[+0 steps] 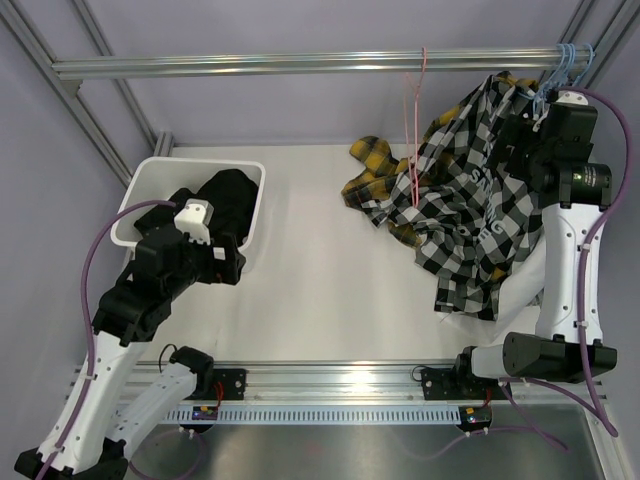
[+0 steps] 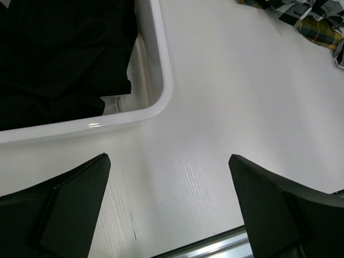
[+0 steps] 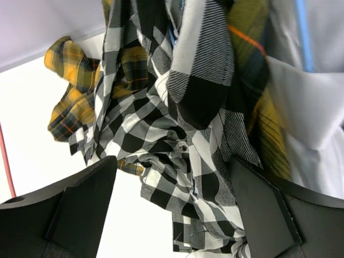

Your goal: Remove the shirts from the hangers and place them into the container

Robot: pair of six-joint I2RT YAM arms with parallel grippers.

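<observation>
Removal of the checked shirt (image 3: 156, 129) looks the step in hand: right pincer (image 3: 172, 166) gapes wide, holding nothing, cloth hanging just ahead. Next it should close on a fold and lift. Left pincer (image 2: 169, 158), wide open and empty, has the container (image 2: 164, 91) ahead-left, black shirt (image 2: 59, 54) inside.

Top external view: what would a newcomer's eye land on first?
The black-and-white checked shirt draped from the right end of the rail onto the table, a yellow plaid shirt bunched at its left. Then the black shirt heaped in the white tub at far left. A pink hanger hangs from the rail beside the checked shirt.
</observation>
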